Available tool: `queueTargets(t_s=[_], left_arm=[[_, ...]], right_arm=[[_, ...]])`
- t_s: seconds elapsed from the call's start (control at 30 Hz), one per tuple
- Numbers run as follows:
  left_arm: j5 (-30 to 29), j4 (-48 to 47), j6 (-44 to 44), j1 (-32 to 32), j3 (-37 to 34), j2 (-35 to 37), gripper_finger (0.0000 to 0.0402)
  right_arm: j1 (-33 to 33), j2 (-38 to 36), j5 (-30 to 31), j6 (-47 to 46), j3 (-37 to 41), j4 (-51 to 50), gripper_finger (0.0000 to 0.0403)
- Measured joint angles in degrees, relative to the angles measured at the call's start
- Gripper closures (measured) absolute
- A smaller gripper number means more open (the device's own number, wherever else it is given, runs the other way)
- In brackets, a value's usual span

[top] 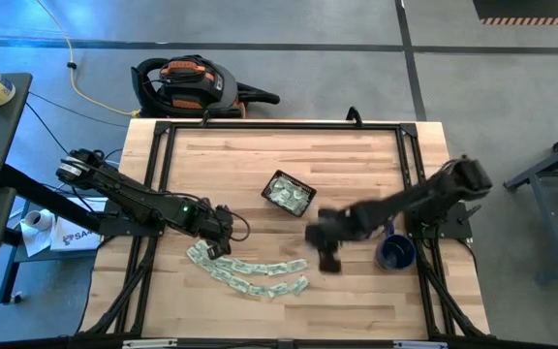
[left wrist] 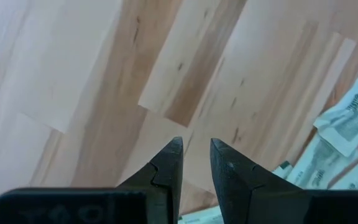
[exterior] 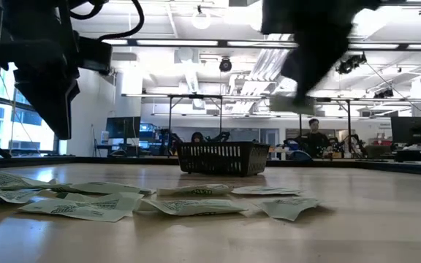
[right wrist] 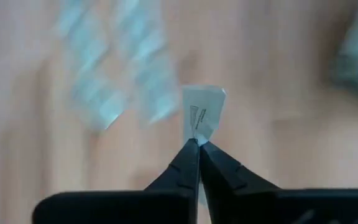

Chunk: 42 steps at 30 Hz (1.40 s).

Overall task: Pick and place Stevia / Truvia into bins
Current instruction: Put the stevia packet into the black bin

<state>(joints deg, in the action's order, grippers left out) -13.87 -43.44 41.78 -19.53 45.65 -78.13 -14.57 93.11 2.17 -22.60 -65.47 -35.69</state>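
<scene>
Right gripper point(right wrist: 197, 144) pinching one sachet point(right wrist: 202, 111) above the table point(top: 356, 174).

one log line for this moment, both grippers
right gripper: shut on sachet, lifted | left gripper: open over table | basket: holds sachets

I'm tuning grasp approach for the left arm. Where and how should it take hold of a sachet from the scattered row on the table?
Probably a free edge or corner, coming straight down from above. The sachets lie flat and overlapping on the table, so only raised edges give purchase. The left gripper hovers slightly open at the row's end; the right gripper pinches its sachet at an edge.
</scene>
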Motion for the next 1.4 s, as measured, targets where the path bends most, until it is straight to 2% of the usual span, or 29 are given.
queueTargets(t_s=[0.1,0.17,0.3,0.43,0.5,0.57,0.73,0.9,0.97,1.1,1.2,1.27,1.33,1.4], left_arm=[[-1.13,0.07,0.0,0.02,0.0,0.0,0.0286],[-1.99,0.17,0.0,0.0,0.0,0.0,0.0286],[-2.8,0.1,0.0,0.02,0.0,0.0,0.0286],[-2.29,-0.55,1.02,0.02,0.0,0.0,0.0286],[-2.16,-1.57,2.95,0.02,0.0,0.0,0.0286],[-2.16,-2.6,4.45,0.02,0.0,0.0,0.0286],[-2.14,-3.55,5.01,0.12,0.0,-0.02,0.0286],[-0.97,-3.4,4.38,3.84,0.0,-0.02,0.0286],[2.3,-3.36,1.38,5.69,0.0,-0.02,0.0286],[13.7,-1.82,-9.9,7.56,0.0,-0.02,0.0286],[15.22,4.31,-17.08,7.54,0.0,-0.06,0.0286],[15.17,11.09,-21.69,7.55,0.0,-0.51,0.0286],[14.67,16.88,-25.23,7.55,0.0,-0.57,0.0286],[13.72,21.18,-27.04,7.54,0.08,-1.14,0.0286]], right_arm=[[8.0,-1.85,8.42,-3.63,-0.04,3.03,0.0396],[14.34,-0.99,9.78,-5.31,0.09,8.31,0.0394],[23.87,4.67,-1.03,-1.65,0.61,19.7,0.0401],[27.58,11.06,-13.41,-0.98,0.83,19.58,0.039],[27.96,12.5,-17.13,-0.9,0.88,20.06,0.0379],[27.41,12.28,-17.26,-0.97,0.68,20.68,0.0366],[26.22,8.5,-12.11,-1.13,0.66,20.02,0.0325],[26.14,4.11,-8.65,3.18,0.57,17.99,0.029],[25.74,1.43,-8.31,5.06,0.78,15.91,0.0283],[23.05,-8.21,-0.84,7.82,0.39,12.07,0.0282],[21.02,-12.21,3.71,9.52,0.47,3.22,0.0283],[19.74,-12.99,2.78,9.76,0.7,-3.5,0.0283],[17.78,-13.19,-0.77,9.79,0.79,-8.58,0.0283],[14.56,-12.25,-3.56,10.09,0.76,-9.88,0.0283]])
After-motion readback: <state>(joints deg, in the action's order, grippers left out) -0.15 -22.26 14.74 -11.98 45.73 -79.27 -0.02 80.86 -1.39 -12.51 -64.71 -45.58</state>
